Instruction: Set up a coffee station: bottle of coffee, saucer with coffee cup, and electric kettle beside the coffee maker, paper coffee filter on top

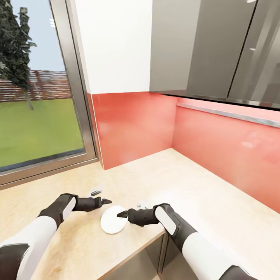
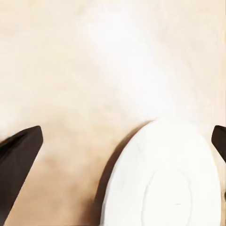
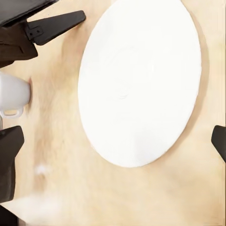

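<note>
I count 1 saucer (image 1: pixel 112 220) lying flat near the countertop (image 1: pixel 210 202) front edge, between my 2 grippers. Left gripper (image 1: pixel 105 201) and right gripper (image 1: pixel 121 214) both hang spread wide, empty. 1 coffee cup (image 3: pixel 13 92) sits beside the saucer.

Plain white saucer (image 1: pixel 112 220) on the pale beige, faintly mottled countertop (image 1: pixel 217 202). Glossy coral-red backsplash (image 1: pixel 136 128) behind, grey cabinets (image 1: pixel 217 46) above. Both grippers, left (image 1: pixel 104 201) and right (image 1: pixel 121 213), are matte black on white-and-black arms. A white cup (image 3: pixel 14 94) too.
</note>
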Robot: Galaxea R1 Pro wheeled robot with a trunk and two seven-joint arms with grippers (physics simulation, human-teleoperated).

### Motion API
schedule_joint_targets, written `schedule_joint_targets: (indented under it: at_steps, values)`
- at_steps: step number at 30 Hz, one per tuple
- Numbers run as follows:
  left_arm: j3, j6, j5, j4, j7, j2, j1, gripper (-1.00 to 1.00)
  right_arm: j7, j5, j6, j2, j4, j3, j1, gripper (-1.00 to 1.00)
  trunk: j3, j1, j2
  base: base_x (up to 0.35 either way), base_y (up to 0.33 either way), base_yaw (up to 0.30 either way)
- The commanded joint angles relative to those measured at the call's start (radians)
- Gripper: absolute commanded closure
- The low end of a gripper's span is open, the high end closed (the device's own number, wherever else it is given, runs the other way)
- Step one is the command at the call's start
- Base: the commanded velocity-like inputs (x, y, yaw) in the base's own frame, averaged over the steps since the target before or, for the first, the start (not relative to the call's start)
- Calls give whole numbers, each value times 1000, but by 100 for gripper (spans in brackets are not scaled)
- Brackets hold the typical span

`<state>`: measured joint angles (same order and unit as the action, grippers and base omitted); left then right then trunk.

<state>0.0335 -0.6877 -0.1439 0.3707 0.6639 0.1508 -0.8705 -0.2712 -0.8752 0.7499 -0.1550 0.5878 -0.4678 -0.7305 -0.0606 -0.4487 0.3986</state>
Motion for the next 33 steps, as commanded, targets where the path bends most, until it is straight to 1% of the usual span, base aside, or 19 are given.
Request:
schedule_joint_targets:
  at_steps: [1, 2, 4, 5, 7, 10, 16, 21, 26, 33]
  values:
    - [-1, -9, 1, -20, -3, 0, 3, -100, -5, 4, 2, 0, -1, -1, -1, -100, -3, -1, 1, 216, 0, 0]
    - [-2, -13, -1, -9, 6, -6, 8, -100, -10, 2, -3, -6, -7, 3, 5, -100, -2, -1, 1, 0, 0, 0]
    - [-1, -14, -20, -7, 22, -2, 18, -100, -22, 2, -2, -17, -18, 2, 16, -100, -2, -1, 1, 0, 0, 0]
    - [0, -14, -26, -4, 20, 0, 22, -100, -28, 2, -2, -20, -17, 1, 21, -100, -2, -1, 1, -56, 16, 0]
    - [3, -13, -52, 1, 15, 11, 32, -100, -24, 2, -2, -20, -5, 0, 19, -100, -2, -1, 1, -71, 21, 0]
    - [0, -13, -65, 5, 2, 28, 45, -100, -7, 2, -2, -20, 3, -1, 19, -100, -2, -1, 1, -27, 8, 0]
    - [-1, -15, -62, 7, -4, 61, 46, -100, 6, 3, -3, -20, 6, -1, 19, -100, -2, -1, 1, -6, 2, 0]
    - [-4, -18, -57, 7, -4, 63, 45, -100, 9, 5, -3, -20, 6, 0, 19, -100, -2, -1, 1, 0, 0, 0]
    - [-8, -39, -60, 7, -4, 64, 45, -100, 10, 5, -1, -20, 6, 0, 19, -100, -2, -1, 1, 0, 0, 0]
    - [-11, -48, -63, 1, -3, 59, 46, -100, 12, 6, -1, -20, 5, -1, 19, -100, -2, -1, 1, 0, 0, 0]
